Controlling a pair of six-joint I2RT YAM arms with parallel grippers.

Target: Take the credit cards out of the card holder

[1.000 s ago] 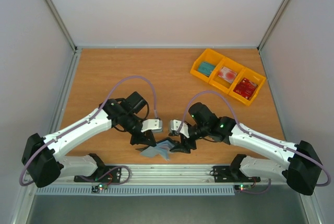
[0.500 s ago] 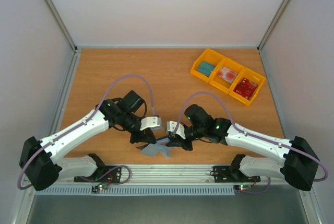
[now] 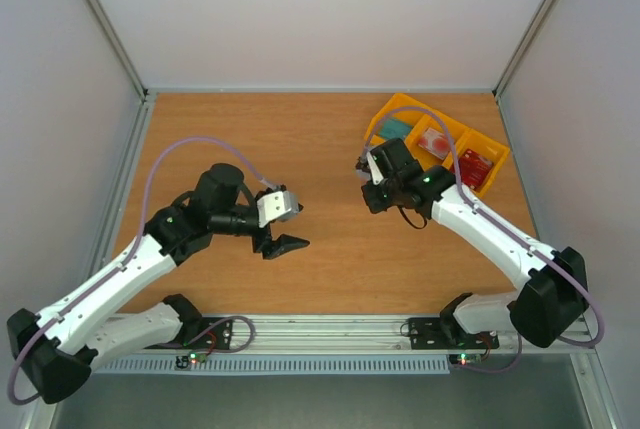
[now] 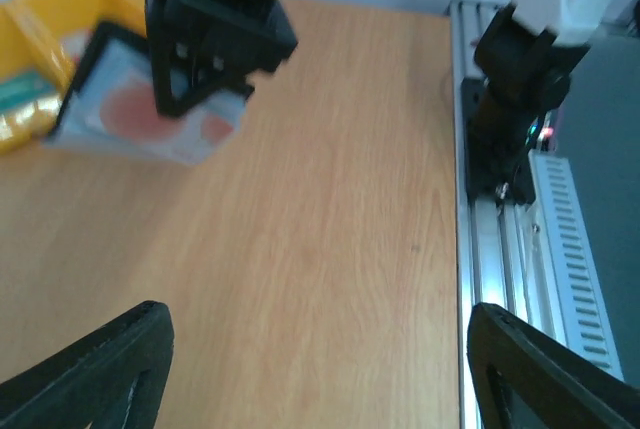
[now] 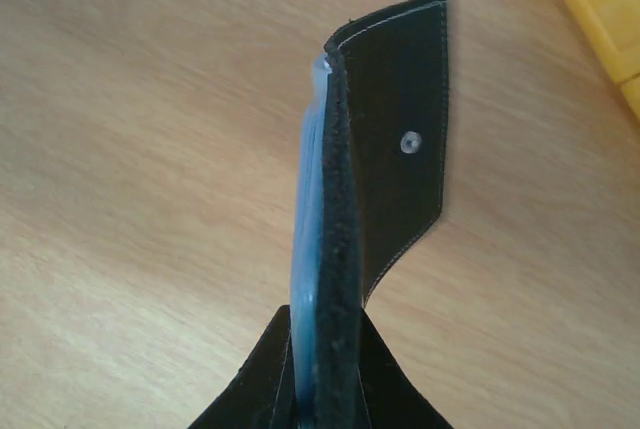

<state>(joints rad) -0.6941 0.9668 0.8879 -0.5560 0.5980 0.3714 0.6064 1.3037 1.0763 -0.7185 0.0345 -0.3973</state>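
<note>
In the right wrist view the card holder (image 5: 400,129) shows edge-on, blue with a dark flap and a snap stud. My right gripper (image 5: 325,334) is shut on its lower edge and holds it upright above the wood. From above, that gripper (image 3: 368,164) hangs just left of the yellow tray and hides the holder. The left wrist view shows the holder (image 4: 120,119) blurred, grey-blue with reddish patches, under the right gripper (image 4: 200,89). No credit cards can be made out in it. My left gripper (image 3: 293,227) is open and holds nothing, above bare wood (image 4: 320,369).
A yellow three-compartment tray (image 3: 485,137) stands at the back right with a teal, a red-and-white and a red flat item inside; its edge shows too (image 5: 600,9). A metal rail (image 4: 500,249) runs along the near table edge by the arm bases.
The left gripper let go of the card holder, opened and rose. The right gripper, shut on the holder, carried it from the near edge up toward the yellow tray.
</note>
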